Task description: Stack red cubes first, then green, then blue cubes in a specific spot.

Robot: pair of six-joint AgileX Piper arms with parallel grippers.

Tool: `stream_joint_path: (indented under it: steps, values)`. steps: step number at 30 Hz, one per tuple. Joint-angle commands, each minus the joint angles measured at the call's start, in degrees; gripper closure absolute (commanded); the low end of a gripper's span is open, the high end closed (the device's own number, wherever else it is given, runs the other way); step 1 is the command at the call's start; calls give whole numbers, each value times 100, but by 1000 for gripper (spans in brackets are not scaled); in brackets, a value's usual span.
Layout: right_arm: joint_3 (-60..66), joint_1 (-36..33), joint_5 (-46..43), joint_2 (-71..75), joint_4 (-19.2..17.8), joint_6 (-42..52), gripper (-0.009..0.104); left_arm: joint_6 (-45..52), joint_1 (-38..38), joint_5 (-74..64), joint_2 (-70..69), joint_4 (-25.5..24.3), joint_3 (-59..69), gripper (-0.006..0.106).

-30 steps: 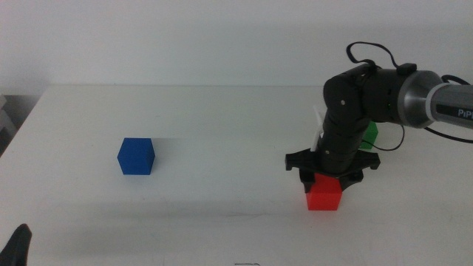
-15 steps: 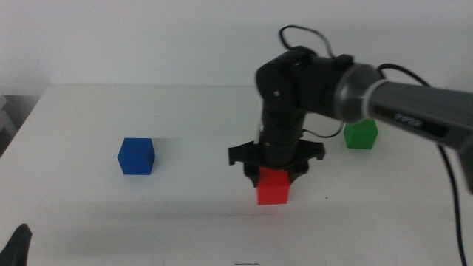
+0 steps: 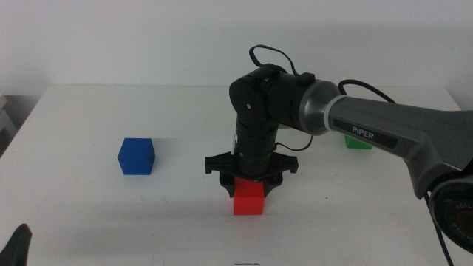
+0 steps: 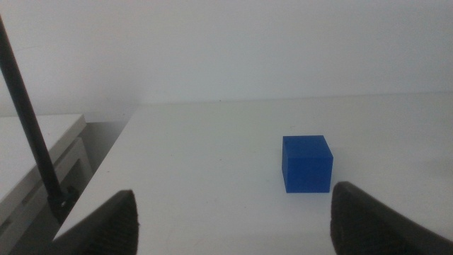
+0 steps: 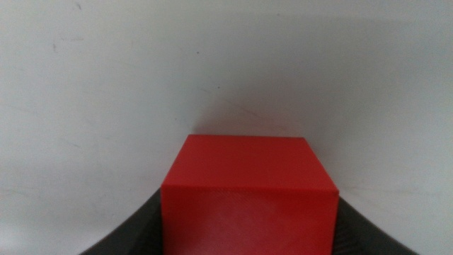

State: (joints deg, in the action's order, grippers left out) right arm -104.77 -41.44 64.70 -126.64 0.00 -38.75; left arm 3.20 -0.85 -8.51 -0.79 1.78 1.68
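While the right claw (image 3: 250,186) grips the red cube (image 3: 248,199) just above the worktop (image 3: 89,118), placing comes first; next, release, then fetch the green cube (image 3: 359,142) behind it.

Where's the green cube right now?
Middle view: the green cube sits far right on the table, mostly hidden behind the right arm, beyond the red cube.

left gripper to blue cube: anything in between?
Nothing visible. The left wrist view shows bare white table between the open left gripper and the blue cube. The right gripper, shut on the red cube, is off to the side mid-table; the green cube sits behind that arm.
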Motion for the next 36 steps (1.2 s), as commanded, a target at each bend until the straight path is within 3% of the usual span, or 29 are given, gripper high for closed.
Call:
stream_joint_path:
  steps: [1, 3, 5, 6, 10, 13, 25, 32, 36]
  values:
    - [-155, 6, -110, 284, -71, 5, 96, -10, 6, 463, -110, 44, -17, 8]
    - [-155, 6, -104, 276, -71, 5, 96, -10, 6, 463, -110, 44, -17, 8]
    - [-155, 6, -118, 276, -71, -15, 63, -10, 6, 463, -110, 44, -17, 8]
    - [-155, 6, -106, 276, -65, -15, 39, -10, 6, 463, -110, 44, -17, 8]
    - [-155, 6, -112, 276, -65, 1, 14, -10, 6, 463, -110, 44, -17, 8]
    - [-155, 6, -75, 299, -65, 145, 1, -10, 6, 463, -110, 44, -17, 8]
    - [-204, 12, 160, 698, -206, 199, 1, -10, 6, 463, -110, 44, -17, 8]
    - [-291, 47, 403, 1036, -483, 164, 1, -10, 6, 463, -110, 44, -17, 8]
    - [-481, 186, 761, 1267, -561, 558, 1, -10, 6, 463, -110, 44, -17, 8]
